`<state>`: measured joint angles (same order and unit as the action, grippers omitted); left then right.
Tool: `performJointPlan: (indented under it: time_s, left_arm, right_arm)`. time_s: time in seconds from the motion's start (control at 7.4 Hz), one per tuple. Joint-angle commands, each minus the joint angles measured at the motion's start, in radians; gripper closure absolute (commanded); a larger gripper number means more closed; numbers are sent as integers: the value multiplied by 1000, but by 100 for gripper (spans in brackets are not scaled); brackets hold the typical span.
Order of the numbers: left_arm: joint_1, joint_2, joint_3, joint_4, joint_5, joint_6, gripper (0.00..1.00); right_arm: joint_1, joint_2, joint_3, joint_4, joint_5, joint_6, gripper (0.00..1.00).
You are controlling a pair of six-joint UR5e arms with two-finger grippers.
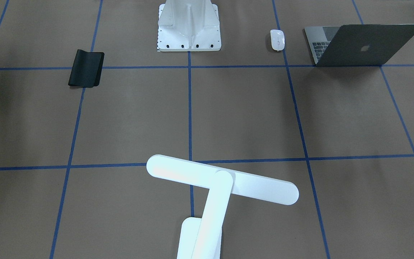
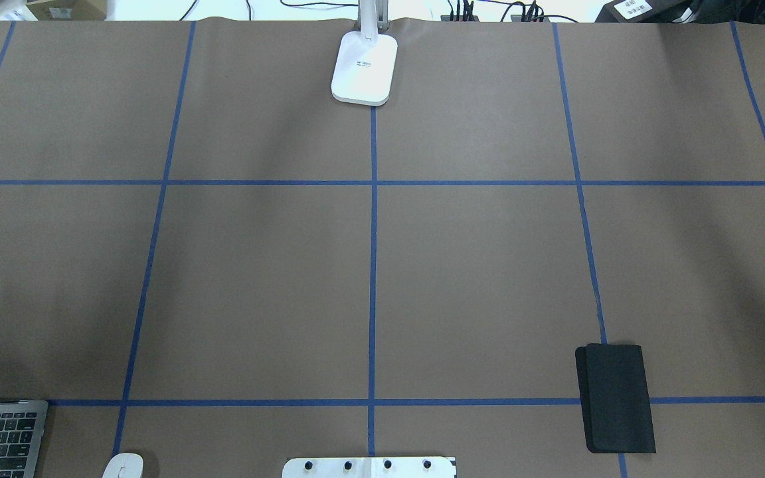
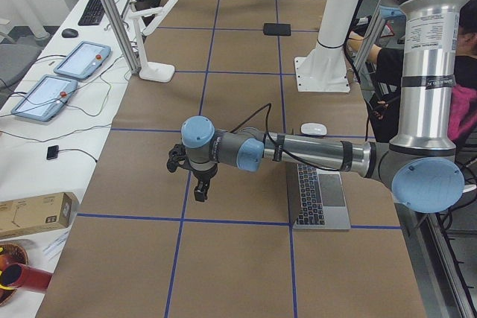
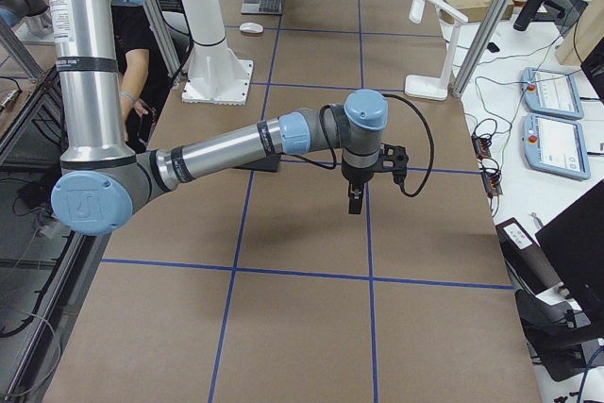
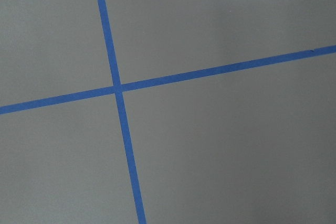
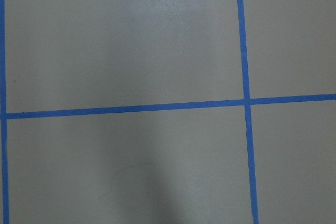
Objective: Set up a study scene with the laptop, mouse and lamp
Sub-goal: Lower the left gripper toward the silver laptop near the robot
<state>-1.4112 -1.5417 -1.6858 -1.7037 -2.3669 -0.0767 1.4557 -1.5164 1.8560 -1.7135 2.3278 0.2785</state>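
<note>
Laptop (image 1: pixel 363 46), slim space-grey metal, lid open, is seen on brown worktop (image 1: pixel 228 115), robot-ward of L claw (image 3: pixel 200 190), under its forearm. L arm judged nearer; R claw (image 4: pixel 355 200) well apart. Claw states can't be told.

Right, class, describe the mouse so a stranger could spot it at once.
Find the white bolted pedestal on the robot's side. Between it and the open grey laptop lies the mouse. It is the only small white oval, unlike the flat black pad.
</note>
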Motion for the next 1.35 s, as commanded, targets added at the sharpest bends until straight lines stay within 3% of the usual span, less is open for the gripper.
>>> performJointPlan:
  time_s: [0.0,0.27,0.41,0.68,0.81,0.95,1.08,1.22]
  left_arm:
    - [0,0,1,-1,0,0,0]
    - [3,-2,-23,2,-3,-3,0]
    - [11,35,-85,6,-11,-3,0]
    - [14,154,-235,4,-96,3,0]
    - [40,205,-299,2,-97,11,0]
    - [93,257,-355,2,-97,56,0]
    - [100,303,-382,2,-116,154,0]
    - [101,323,-400,4,-182,184,0]
  right_arm:
    - [0,-1,5,0,2,-19,0]
    - [-38,2,15,2,7,-4,0]
    - [-95,18,20,9,-2,-5,0]
    - [-103,-11,50,52,36,-10,0]
    - [-103,-68,63,149,77,-15,0]
    - [-103,-149,51,372,90,-4,0]
    - [-103,-204,40,456,94,-2,0]
    - [-103,-209,29,460,93,-1,0]
